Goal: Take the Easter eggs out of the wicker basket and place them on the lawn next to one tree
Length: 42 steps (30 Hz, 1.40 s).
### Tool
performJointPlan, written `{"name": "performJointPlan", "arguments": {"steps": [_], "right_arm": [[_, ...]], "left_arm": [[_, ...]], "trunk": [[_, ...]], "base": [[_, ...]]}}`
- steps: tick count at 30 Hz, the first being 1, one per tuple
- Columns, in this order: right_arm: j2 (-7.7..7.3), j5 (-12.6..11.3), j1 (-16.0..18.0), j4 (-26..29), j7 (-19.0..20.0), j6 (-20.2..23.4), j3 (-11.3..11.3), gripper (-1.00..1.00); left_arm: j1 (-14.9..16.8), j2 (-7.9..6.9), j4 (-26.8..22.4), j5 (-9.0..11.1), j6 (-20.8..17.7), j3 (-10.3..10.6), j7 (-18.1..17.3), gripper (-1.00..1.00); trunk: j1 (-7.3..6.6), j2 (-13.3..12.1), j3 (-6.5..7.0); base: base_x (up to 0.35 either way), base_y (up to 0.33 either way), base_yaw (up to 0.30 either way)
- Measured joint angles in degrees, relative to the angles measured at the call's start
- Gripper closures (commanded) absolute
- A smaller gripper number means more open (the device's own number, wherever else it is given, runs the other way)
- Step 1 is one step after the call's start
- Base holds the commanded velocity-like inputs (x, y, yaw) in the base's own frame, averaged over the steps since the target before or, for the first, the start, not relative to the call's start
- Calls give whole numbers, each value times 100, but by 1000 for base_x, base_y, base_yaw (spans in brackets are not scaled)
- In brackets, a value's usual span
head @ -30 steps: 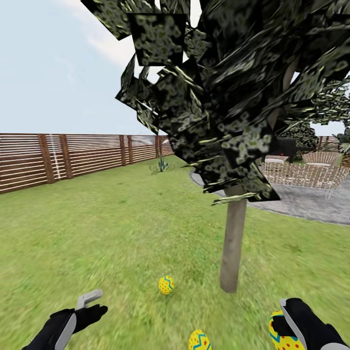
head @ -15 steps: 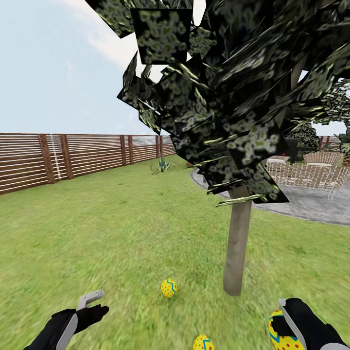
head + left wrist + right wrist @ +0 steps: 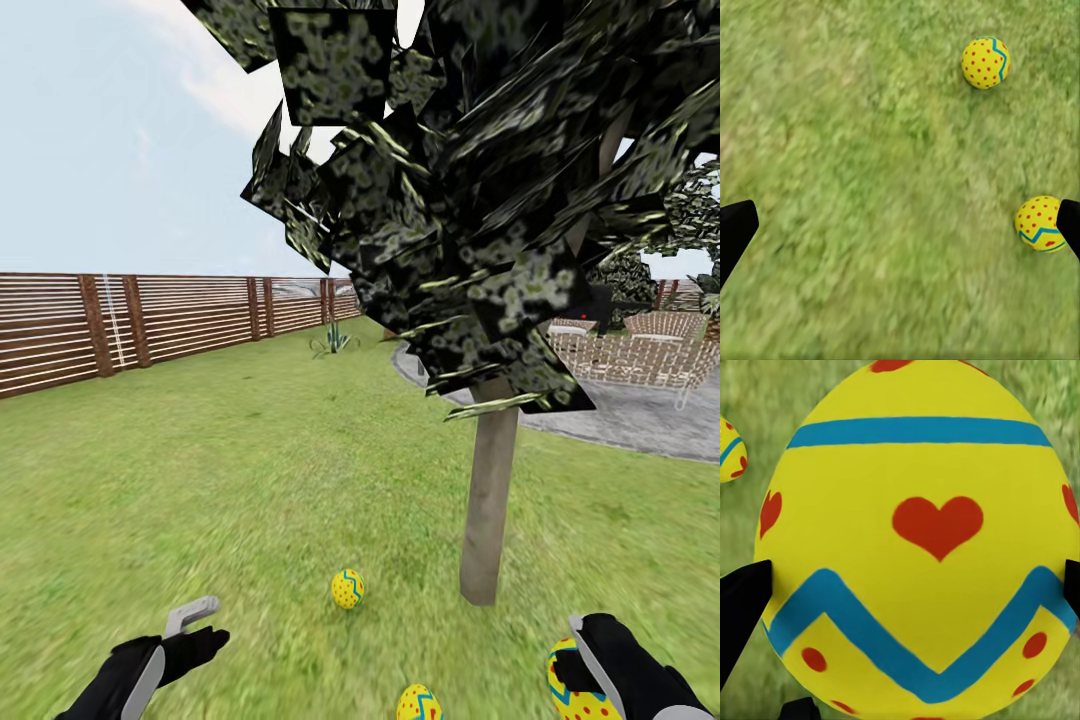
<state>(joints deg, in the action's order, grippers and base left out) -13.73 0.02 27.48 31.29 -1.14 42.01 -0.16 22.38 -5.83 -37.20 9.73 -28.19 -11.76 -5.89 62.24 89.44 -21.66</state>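
Head view: right gripper (image 3: 585,668) clamped 3rd egg (image 3: 572,690) nr tree (image 3: 490,500), left gripper (image 3: 200,625) open, empty; a high release risked roll-away.

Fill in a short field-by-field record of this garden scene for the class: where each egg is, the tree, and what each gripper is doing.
eggs on lawn: two, the farther egg left of the trunk, the nearer egg at the head view's bottom edge
held egg: third egg in the right gripper
tree: pale trunk rising from the lawn, dark foliage above
left gripper: open, empty, over grass
right gripper: shut on the third egg
background: brown slatted fence, grey patio behind the tree
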Motion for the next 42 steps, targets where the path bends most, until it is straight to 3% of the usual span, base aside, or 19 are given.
{"name": "performJointPlan", "arguments": {"steps": [6,28,42], "right_arm": [[-7,-6,0,0,0,7,-29,100],[-8,-14,0,-9,-8,7,-27,100],[-7,-15,0,-11,-8,2,-16,100]], "left_arm": [[0,1,0,-4,0,0,0,-100],[0,45,18,-14,0,0,0,-100],[1,64,15,-18,-4,9,-10,-100]], "trunk": [[132,241,-108],[615,1123,-503],[616,1125,-503]], "base": [[0,0,22],[0,0,252],[4,226,0]]}}
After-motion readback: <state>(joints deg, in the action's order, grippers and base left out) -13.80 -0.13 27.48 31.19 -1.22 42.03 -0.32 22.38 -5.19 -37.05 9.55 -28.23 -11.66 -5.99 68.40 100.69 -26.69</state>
